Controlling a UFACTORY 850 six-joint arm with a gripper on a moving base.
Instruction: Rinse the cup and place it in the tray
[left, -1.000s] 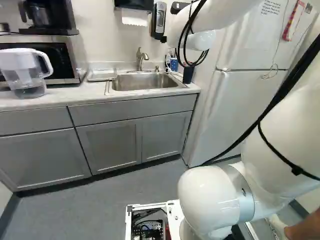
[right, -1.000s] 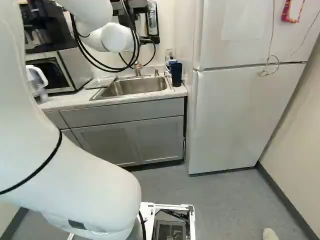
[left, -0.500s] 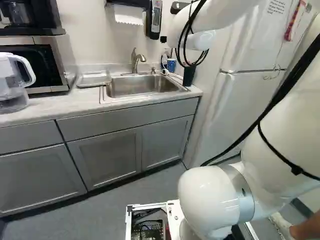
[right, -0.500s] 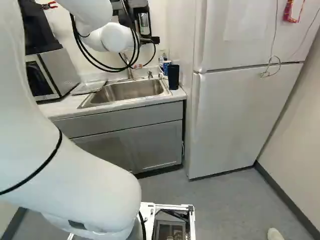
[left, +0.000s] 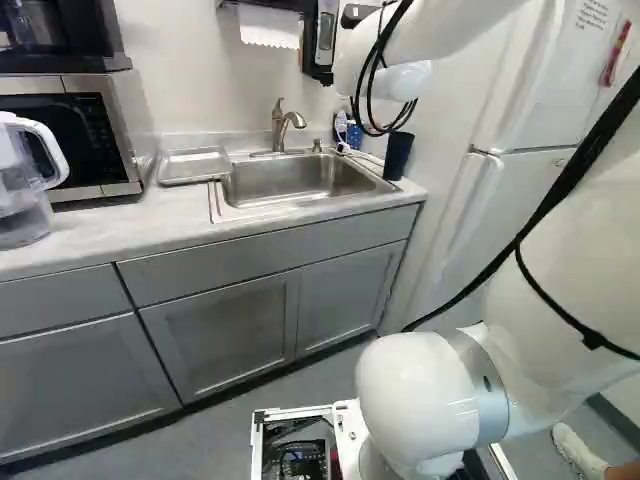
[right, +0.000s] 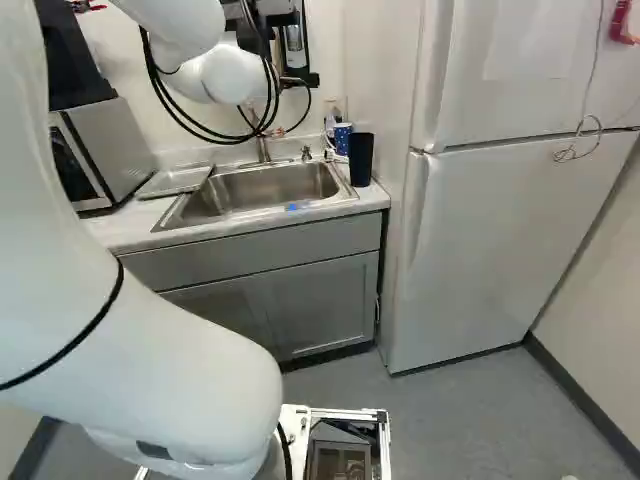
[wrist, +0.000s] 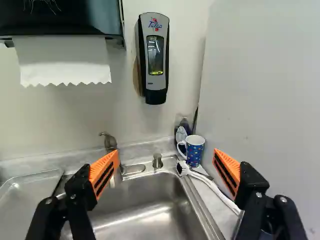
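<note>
One blue cup (wrist: 195, 152) and apparently one dark tumbler (right: 361, 160) stand right, one tray (left: 194, 166) left of one sink (left: 290, 182); one gripper (right: 270, 132) gapes.

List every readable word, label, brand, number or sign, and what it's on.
Grey-and-black wall soap dispenser: small stylised logo, not certain enough to quote.
White paper sheet on the white fridge: print too small to read.
Silver-and-black microwave: panel marks too small to read.
No text can be quoted.
</note>
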